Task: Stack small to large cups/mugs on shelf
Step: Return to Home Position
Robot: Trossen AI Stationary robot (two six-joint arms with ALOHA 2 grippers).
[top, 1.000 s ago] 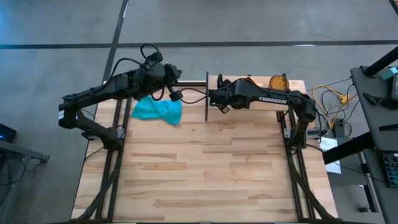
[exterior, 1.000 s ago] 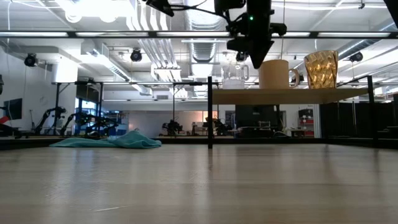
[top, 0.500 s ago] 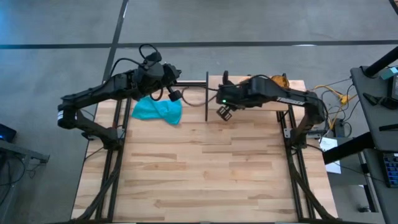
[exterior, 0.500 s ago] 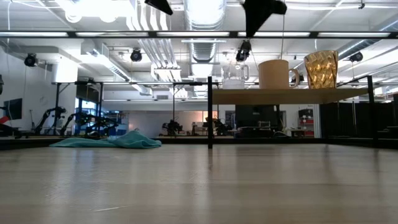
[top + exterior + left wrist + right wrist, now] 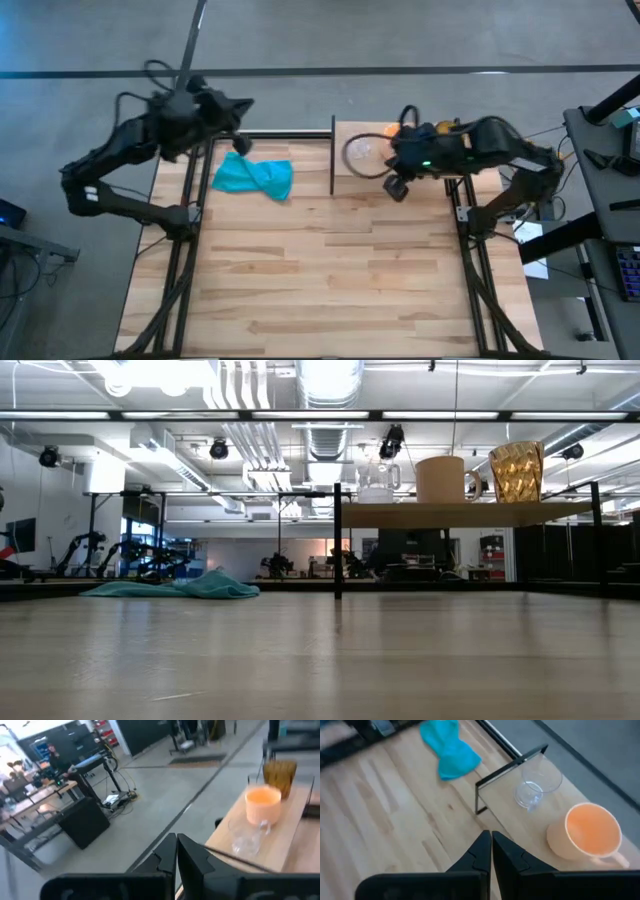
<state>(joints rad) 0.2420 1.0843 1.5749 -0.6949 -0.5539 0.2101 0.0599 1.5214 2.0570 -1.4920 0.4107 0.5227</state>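
Note:
The shelf (image 5: 470, 513) stands at the table's far right on black posts. On it, each on its base, stand in a row from left to right a small clear glass cup (image 5: 377, 480), an orange mug (image 5: 443, 478) and a taller brown cup (image 5: 516, 470). The glass cup (image 5: 362, 152) also shows from above, and the arm mostly covers the other two. My right gripper (image 5: 396, 183) hangs shut and empty above the shelf's near edge; it also shows in the right wrist view (image 5: 490, 845). My left gripper (image 5: 240, 107) is shut and empty past the table's far left edge; it also shows in the left wrist view (image 5: 176, 851). Neither gripper shows in the low view.
A teal cloth (image 5: 253, 178) lies crumpled on the tabletop at the far left, beside the shelf's black post (image 5: 332, 155). The bare plank tabletop (image 5: 320, 280) stretches across the middle and near side. Cables and equipment lie off the table's right edge (image 5: 540, 160).
My right gripper has risen from between the glass cup and the orange mug, out of the low view, and gone toward the table's right edge. My left arm has drawn back toward the table's far left corner. The three cups have stayed in place.

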